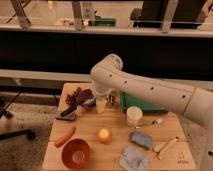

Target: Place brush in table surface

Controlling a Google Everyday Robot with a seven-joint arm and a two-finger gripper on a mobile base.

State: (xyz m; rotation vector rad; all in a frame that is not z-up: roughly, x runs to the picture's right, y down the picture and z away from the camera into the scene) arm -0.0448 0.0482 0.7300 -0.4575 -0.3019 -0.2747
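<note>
Pincer [109, 98] over wooden table surface [89, 126]

1 white arm [150, 92] enters from right of table surface [116, 125], long link sloping up and left across table's rear right part. Rounded elbow sits highest, above table's rear edge. Short wrist section drops straight down from elbow. Gripper [106, 99] hangs well above rear middle of table surface, largely hidden beneath wrist, pointing down, jaws spread wide.
</note>
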